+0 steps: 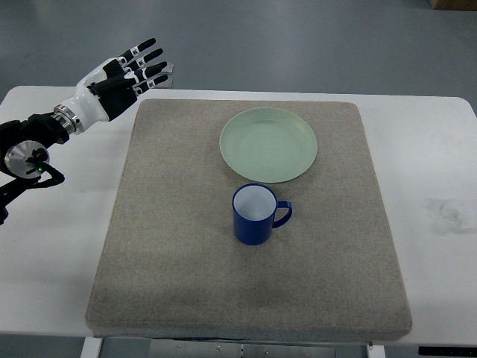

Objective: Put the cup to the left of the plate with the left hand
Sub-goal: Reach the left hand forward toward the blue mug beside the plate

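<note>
I'm seeing the blue cup (258,215) standing upright on the grey mat (179,253), just beside the green plate (269,145) at its six o'clock, handle pointing to three o'clock, so it is not yet sitting at the plate's nine o'clock where I want it. My left hand (128,74) is hovering well apart at the mat's ten o'clock corner over the white table (52,246), fingers spread and holding nothing, which I judge is leaving it ready to reach in.
</note>
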### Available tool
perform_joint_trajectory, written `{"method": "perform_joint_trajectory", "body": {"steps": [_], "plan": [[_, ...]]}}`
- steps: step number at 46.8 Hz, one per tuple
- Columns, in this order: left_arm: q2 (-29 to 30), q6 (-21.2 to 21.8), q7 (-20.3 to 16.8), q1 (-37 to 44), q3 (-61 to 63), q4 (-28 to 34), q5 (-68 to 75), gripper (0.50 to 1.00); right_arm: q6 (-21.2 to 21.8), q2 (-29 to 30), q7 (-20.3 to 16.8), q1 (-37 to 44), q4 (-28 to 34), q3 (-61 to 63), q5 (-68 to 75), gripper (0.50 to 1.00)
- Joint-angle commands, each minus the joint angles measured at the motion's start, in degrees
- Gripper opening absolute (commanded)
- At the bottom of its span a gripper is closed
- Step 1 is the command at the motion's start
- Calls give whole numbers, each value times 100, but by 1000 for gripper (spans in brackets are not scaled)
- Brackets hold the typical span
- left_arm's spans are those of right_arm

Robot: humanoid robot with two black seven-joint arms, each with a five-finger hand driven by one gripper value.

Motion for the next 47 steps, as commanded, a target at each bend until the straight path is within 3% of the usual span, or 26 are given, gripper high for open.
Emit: {"method": "perform_joint_trajectory", "body": {"steps": [1, 8, 18, 47], "plan": [[297, -214, 1, 73, 79, -241, 369, 999, 0, 0, 0, 0, -2, 0, 0, 932], [701, -742, -17, 319, 79, -611, 1213, 996, 0, 0, 0, 0, -2, 0, 0, 932], [939, -1102, -79, 442, 52, -892, 2145, 996, 0, 0, 0, 0, 7, 0, 0, 932], [764, -1155, -254, 574, 52, -1534, 3482, 999, 0, 0, 0, 0, 7, 0, 0, 932]]}}
